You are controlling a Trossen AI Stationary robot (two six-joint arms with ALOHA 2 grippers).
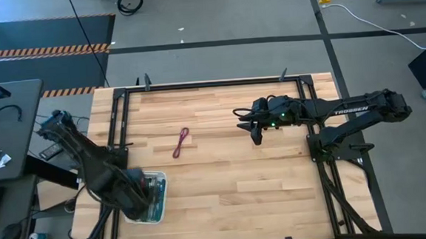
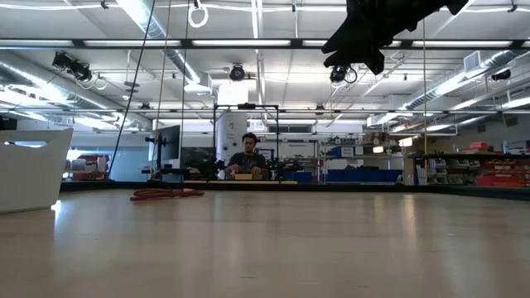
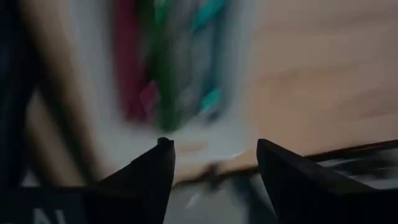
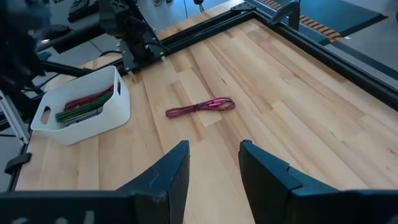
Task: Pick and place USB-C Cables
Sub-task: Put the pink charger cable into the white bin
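Wood table (image 1: 231, 170), black frame round it. Right arm reaches in from the right edge, right gripper (image 1: 257, 135) up in the air over the middle-right of the table, well apart from everything; fingers (image 4: 177, 171) parted a moderate gap, nothing between them. Left arm folded at the front-left corner, left gripper (image 1: 138, 202) hanging over the white tray (image 4: 99, 121); fingers (image 3: 152, 171) about half open, nothing gripped. The tray sits at the front-left corner and holds a bunch of USB-C cables (image 4: 84, 104), green, red and teal ones showing, lying side by side. One magenta cable (image 1: 181, 142) lies loose on bare wood, left of centre, between the tray and the right gripper, touching neither. Person seated far back in the room behind the table (image 2: 248, 157).
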